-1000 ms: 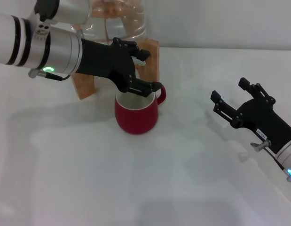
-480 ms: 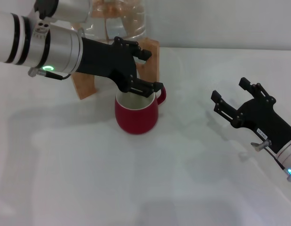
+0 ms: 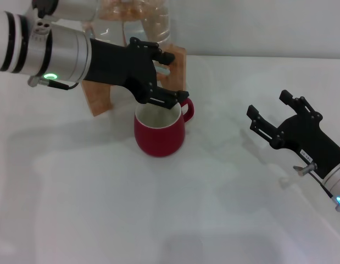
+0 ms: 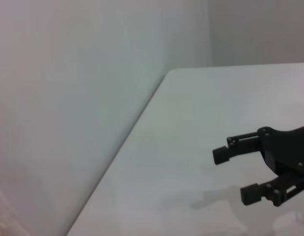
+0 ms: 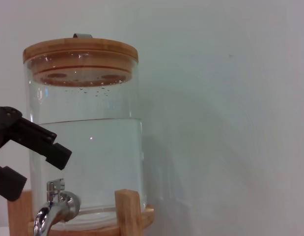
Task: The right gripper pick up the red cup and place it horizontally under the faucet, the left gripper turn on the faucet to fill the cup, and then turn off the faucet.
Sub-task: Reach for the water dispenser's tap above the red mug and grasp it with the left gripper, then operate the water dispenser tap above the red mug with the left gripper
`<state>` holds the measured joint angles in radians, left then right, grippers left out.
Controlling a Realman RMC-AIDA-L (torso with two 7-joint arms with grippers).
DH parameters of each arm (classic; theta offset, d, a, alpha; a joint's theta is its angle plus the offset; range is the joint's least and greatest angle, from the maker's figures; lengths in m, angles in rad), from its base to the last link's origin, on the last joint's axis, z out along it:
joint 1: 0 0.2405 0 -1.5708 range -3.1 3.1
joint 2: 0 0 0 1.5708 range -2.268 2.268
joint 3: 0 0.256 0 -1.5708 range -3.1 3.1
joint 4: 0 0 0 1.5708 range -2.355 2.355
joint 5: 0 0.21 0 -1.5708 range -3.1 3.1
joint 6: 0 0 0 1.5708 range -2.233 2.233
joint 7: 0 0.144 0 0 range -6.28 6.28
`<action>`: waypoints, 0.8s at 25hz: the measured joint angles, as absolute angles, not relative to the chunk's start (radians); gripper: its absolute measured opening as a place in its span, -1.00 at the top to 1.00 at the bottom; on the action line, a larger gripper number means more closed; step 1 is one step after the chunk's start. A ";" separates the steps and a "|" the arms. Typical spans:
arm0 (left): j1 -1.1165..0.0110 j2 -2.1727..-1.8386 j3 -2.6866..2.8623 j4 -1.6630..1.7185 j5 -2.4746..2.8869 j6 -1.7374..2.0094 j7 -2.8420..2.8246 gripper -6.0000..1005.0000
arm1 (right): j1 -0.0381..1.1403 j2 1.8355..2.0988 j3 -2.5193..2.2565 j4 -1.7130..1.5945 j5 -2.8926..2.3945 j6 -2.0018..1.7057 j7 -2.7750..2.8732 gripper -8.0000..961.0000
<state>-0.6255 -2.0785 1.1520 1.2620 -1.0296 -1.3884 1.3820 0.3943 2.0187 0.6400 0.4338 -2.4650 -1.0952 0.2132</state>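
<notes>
The red cup (image 3: 159, 135) stands upright on the white table in front of the wooden stand, its handle pointing back right. My left gripper (image 3: 170, 77) hovers just above the cup's rim with its fingers apart, and it hides the faucet in the head view. In the right wrist view the chrome faucet (image 5: 56, 206) shows under the glass jar (image 5: 83, 137), with the left gripper (image 5: 31, 164) open close beside its lever. My right gripper (image 3: 268, 104) is open and empty, well to the right of the cup. It also shows in the left wrist view (image 4: 235, 175).
The jar (image 3: 137, 22) holds water, has a wooden lid (image 5: 80, 51), and sits on a wooden stand (image 3: 178, 71) at the back of the table. The white table (image 3: 175, 209) stretches in front of the cup. A wall stands behind it.
My left gripper has shifted slightly up and back toward the jar, still above the cup. The cup and the right arm have not moved.
</notes>
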 joint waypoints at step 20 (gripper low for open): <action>-0.453 -2.080 1.152 1.335 -1.185 -1.357 1.416 -0.68 | 0.400 2.019 0.644 0.428 -2.459 -1.097 0.212 -0.81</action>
<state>-0.4532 -2.0801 1.1522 1.3345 -1.1846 -1.3569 1.4162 0.3998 2.0189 0.6443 0.4279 -2.4590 -1.0968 0.2117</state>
